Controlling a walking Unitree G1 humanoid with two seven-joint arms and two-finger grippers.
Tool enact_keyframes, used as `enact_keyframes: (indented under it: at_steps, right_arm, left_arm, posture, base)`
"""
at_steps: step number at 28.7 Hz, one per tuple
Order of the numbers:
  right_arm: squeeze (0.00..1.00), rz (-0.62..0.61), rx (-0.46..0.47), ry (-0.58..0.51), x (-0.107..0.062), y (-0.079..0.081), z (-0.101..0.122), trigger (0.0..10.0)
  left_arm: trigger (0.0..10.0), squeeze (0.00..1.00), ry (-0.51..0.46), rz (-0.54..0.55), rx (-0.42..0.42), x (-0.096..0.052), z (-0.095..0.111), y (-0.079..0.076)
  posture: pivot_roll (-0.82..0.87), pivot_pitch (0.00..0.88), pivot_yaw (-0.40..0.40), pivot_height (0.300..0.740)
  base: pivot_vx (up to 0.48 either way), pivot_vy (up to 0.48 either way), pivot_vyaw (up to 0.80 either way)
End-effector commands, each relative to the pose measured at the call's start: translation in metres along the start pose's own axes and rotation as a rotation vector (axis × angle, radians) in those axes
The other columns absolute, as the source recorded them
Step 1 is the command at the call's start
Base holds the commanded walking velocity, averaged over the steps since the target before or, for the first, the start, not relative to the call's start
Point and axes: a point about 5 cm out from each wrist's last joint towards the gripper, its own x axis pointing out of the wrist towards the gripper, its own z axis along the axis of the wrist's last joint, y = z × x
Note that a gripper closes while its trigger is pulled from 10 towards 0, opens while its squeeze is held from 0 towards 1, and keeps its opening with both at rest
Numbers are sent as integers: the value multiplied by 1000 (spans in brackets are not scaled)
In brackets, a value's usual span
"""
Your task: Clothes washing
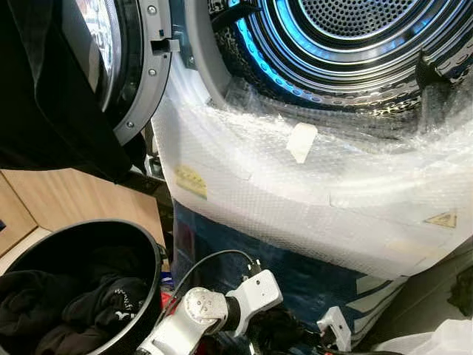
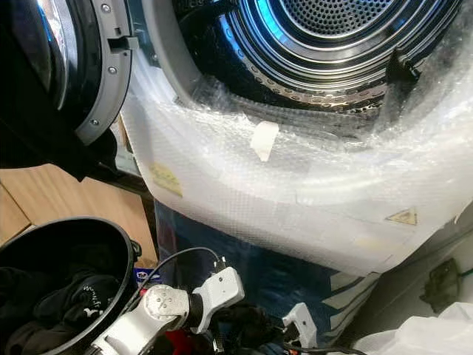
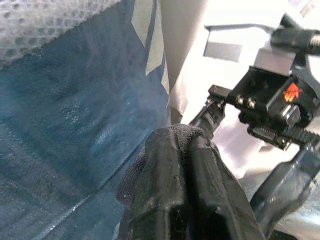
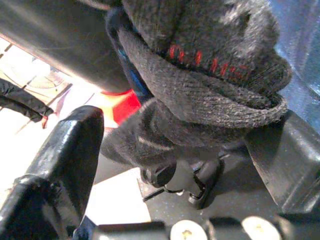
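Low in front of the robot, the left claw [image 3: 185, 165] has its 2 black fingers [image 3: 165, 185] pinched together on a dark knit sock [image 4: 200, 75]. The right claw [image 4: 175, 150] stands wide apart around the same sock, fingers either side of it. Just left sits a round black basket [image 1: 140, 251] holding dark clothes [image 1: 81, 303]. Beyond, the bubble wrap [image 1: 295, 185] covers the washer front, its door [image 1: 140, 66] swung open and the steel drum [image 1: 347, 37] lit blue.

Left arm [image 1: 194, 314] low and reaching inward, left gripper [image 3: 187, 187] jaws clamped together, right gripper [image 4: 170, 150] jaws parted
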Motion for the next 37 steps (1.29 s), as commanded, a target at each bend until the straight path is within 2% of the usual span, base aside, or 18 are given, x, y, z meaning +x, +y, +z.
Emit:
enact_keyframes:
  at_steps: [1,6,7,9,13,14,15,16,37]
  right_arm:
    - [0,-17,1,-21,6,0,7,10000]
    - [0,-74,0,-58,18,1,10,10000]
    - [0,-74,0,-58,18,1,10,10000]
    - [0,-162,-6,-62,21,-3,11,10000]
    - [0,-193,-3,-52,20,-5,8,10000]
    - [0,-200,3,-62,20,-6,9,2549]
    - [0,-205,6,-68,19,-6,9,2549]
    - [0,-207,9,-77,19,-6,10,0]
    - [0,-216,-16,-97,21,-6,12,0]
  left_arm:
    - [0,0,-22,11,20,3,6,3]
    - [0,0,-66,3,-11,6,15,3]
    - [0,0,-66,3,-11,6,15,3]
    - [0,0,-84,-10,-21,6,19,1]
    - [0,0,-87,-8,-21,6,19,2]
    - [0,0,-85,-7,-23,6,19,2]
    - [0,0,-85,-6,-24,6,19,2]
    - [0,0,-84,-6,-25,5,18,2]
    - [0,0,-80,-5,-32,3,16,1]
  posture:
    - [-27,20,-45,740]
    - [-29,19,-47,740]
    - [-29,19,-47,740]
    - [-26,20,-49,740]
    - [-21,20,-50,740]
    - [-22,20,-51,740]
    - [-22,20,-52,740]
    - [-21,20,-52,740]
    - [-25,24,-47,740]
  base:
    - [0,0,0]
    - [0,0,0]
    - [0,0,0]
    - [0,0,0]
    - [0,0,0]
    - [0,0,0]
    - [0,0,0]
    - [0,0,0]
    - [0,0,0]
